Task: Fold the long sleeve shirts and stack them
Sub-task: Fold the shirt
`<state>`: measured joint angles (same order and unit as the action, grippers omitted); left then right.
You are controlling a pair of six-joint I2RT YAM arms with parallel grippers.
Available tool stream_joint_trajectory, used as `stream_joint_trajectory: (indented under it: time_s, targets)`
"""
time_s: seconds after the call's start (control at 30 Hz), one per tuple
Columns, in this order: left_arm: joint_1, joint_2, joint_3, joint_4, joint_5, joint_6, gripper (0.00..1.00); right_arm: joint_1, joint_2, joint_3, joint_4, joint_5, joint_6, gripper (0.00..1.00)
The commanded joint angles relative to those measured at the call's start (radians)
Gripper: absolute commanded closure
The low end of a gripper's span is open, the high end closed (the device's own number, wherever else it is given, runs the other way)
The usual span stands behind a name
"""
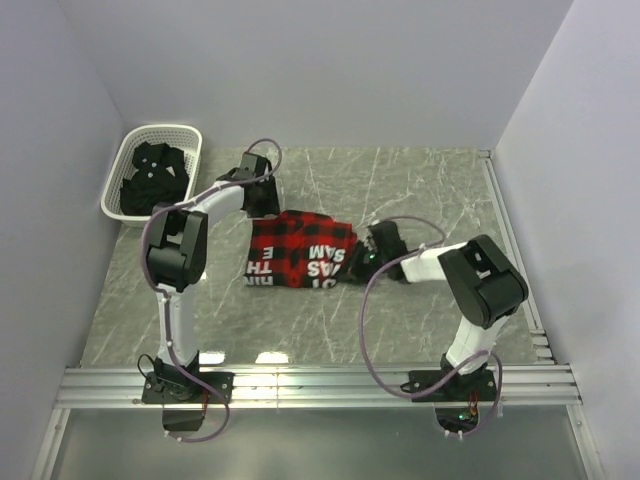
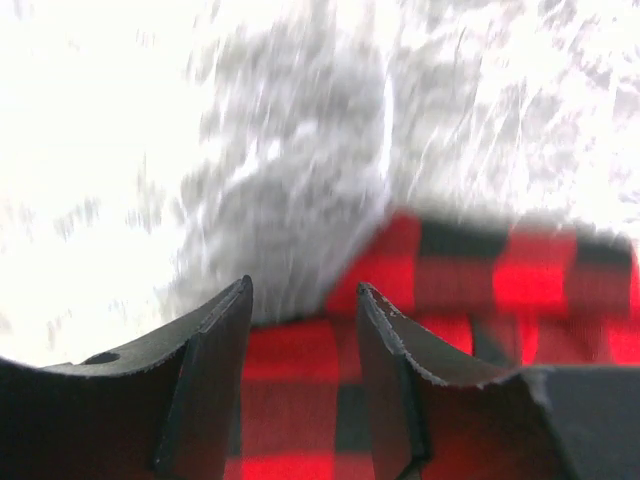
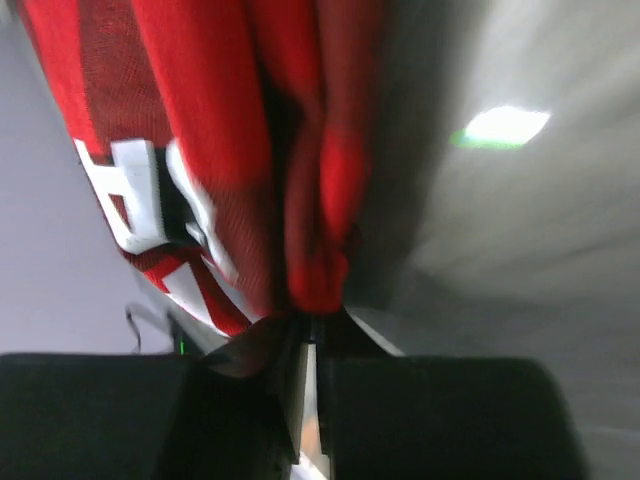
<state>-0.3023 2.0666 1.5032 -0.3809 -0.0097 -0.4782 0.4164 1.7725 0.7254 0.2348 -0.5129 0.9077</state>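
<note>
The red-and-black flannel shirt (image 1: 300,250) lies bunched in the middle of the marble table, with white lettering showing on its front part. My left gripper (image 1: 265,205) hovers at its far left corner. In the left wrist view that gripper (image 2: 303,288) stands open, checked cloth (image 2: 300,400) showing flat between the fingers. At the shirt's right edge my right gripper (image 1: 355,262) is shut on a fold of red cloth (image 3: 320,200), pinched at the jaw tips (image 3: 308,320). The black shirt (image 1: 155,175) lies crumpled in the basket.
The white lattice basket (image 1: 165,130) stands at the far left against the wall. Walls enclose the table on three sides. A metal rail (image 1: 510,240) runs along the right edge, and another (image 1: 320,385) crosses the near edge by the arm bases.
</note>
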Motion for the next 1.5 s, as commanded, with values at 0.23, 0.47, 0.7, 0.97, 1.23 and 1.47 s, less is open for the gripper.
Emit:
stream_joint_trajectory:
  time_s: [0.23, 0.47, 0.7, 0.97, 1.23, 1.47]
  targets:
    - [0.005, -0.008, 0.086, 0.043, -0.042, 0.181, 0.36, 0.142, -0.208, 0.008, -0.195, 0.195, 0.028, 0.55]
    - [-0.036, -0.322, -0.058, 0.066, -0.087, 0.142, 0.19, 0.098, -0.341, 0.039, -0.322, 0.238, -0.105, 0.57]
    - [-0.184, -0.540, -0.247, 0.050, -0.168, 0.153, 0.20, 0.088, -0.268, 0.118, -0.276, 0.166, -0.121, 0.61]
    - [-0.285, -0.736, -0.443, 0.060, -0.179, 0.106, 0.21, 0.087, -0.142, 0.069, -0.125, 0.100, -0.050, 0.66]
    - [-0.337, -0.816, -0.564, 0.086, -0.139, 0.052, 0.22, 0.090, -0.084, -0.004, -0.006, -0.035, 0.033, 0.62]
    - [-0.365, -0.843, -0.621, 0.114, -0.110, 0.010, 0.22, 0.091, -0.104, 0.002, -0.032, -0.021, 0.014, 0.58]
